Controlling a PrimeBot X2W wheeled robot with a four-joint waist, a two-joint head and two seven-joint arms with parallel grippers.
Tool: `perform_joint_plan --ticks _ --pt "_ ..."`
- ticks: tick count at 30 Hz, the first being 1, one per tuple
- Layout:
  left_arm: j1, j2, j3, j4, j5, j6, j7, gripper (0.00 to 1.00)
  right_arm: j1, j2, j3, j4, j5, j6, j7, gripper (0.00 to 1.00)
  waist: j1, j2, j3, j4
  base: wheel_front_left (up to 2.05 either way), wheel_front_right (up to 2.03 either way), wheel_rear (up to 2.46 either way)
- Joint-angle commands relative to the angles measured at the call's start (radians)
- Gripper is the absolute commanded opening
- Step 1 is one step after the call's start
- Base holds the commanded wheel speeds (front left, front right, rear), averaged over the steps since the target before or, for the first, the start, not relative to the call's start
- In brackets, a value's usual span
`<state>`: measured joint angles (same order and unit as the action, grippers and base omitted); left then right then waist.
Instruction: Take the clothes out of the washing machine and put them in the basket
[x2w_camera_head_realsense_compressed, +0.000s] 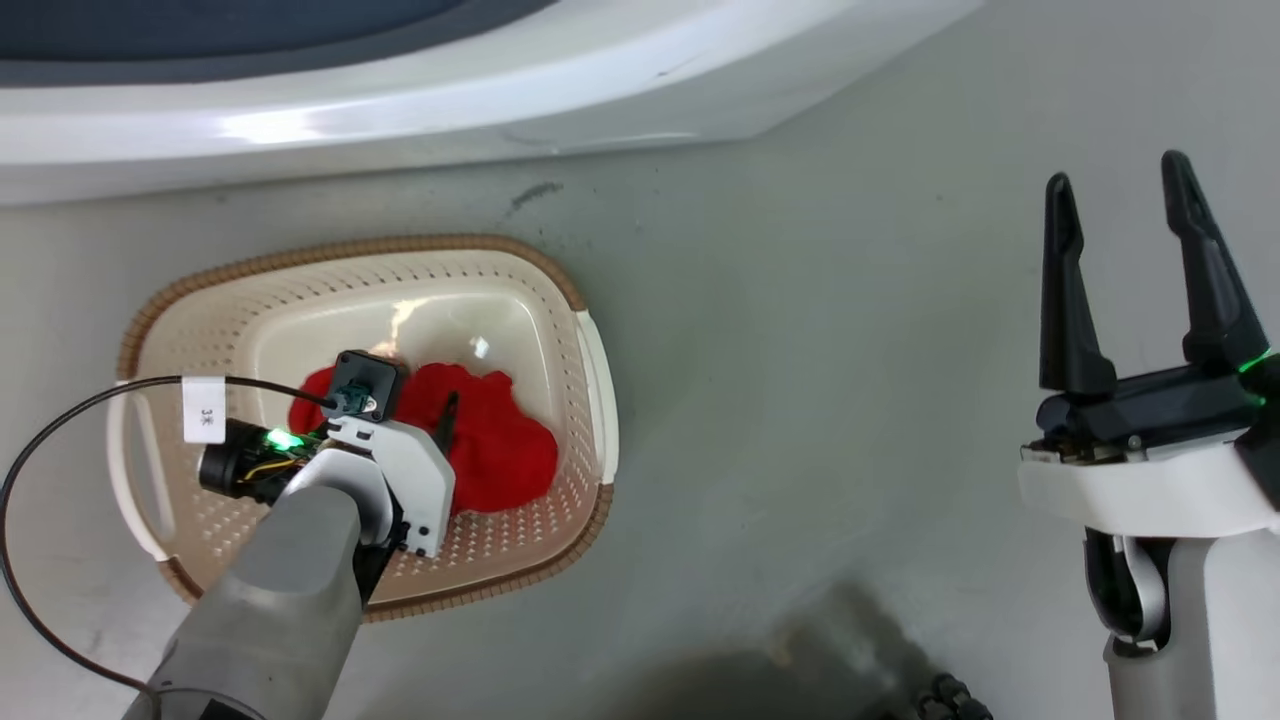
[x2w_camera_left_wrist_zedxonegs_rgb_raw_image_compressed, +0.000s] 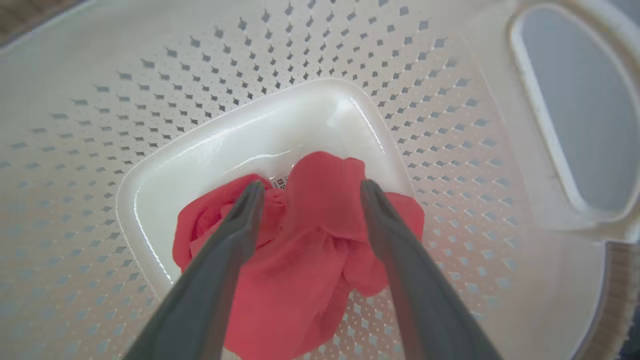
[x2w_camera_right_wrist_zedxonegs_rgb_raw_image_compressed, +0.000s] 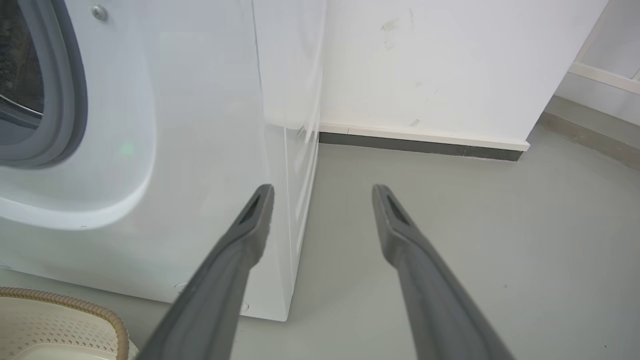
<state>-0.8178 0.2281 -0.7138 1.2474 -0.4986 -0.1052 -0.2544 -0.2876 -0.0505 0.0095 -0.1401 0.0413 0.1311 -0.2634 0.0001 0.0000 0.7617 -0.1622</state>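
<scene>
Clothes (x2w_camera_left_wrist_zedxonegs_rgb_raw_image_compressed: 305, 250) lie in basket (x2w_camera_left_wrist_zedxonegs_rgb_raw_image_compressed: 350, 65) — sewn label (x2w_camera_left_wrist_zedxonegs_rgb_raw_image_compressed: 281, 183) unreadable.

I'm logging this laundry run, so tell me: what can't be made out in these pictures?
1. Washing machine: the right wrist view's left edge cuts off the porthole, so what's inside is unseen.
2. Clothes in the basket: bunched up, so the count is unclear in both views.
3. White tag: too small to read, left wrist view.
4. Left gripper: open, contact with fabric unclear.

One basket (x2w_camera_head_realsense_compressed: 350, 246), one clothes heap (x2w_camera_head_realsense_compressed: 500, 450), one washer (x2w_camera_head_realsense_compressed: 420, 105)
</scene>
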Motion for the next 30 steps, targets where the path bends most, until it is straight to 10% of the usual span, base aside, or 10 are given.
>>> perform_joint_plan --ticks 1,16,30 --pt "0.023 -0.003 0.010 -0.020 -0.007 0.008 -0.009 1.00 0.016 0.000 -0.003 0.006 -0.002 -0.001 -0.002 1.00 -0.0001 0.0000 -0.056 0.023 0.00 0.00 0.00" --pt "0.329 0.019 0.319 -0.605 0.139 0.125 -0.011 1.00 0.121 0.000 -0.002 0.057 -0.045 -0.001 -0.002 1.00 -0.0001 0.0000 -0.313 0.100 0.00 0.00 0.00" --pt "0.485 -0.065 0.577 -0.909 0.292 0.122 -0.011 1.00 0.187 0.000 0.022 0.072 -0.045 -0.001 -0.002 1.00 -0.0001 0.0000 -0.441 0.110 0.00 0.00 0.00"
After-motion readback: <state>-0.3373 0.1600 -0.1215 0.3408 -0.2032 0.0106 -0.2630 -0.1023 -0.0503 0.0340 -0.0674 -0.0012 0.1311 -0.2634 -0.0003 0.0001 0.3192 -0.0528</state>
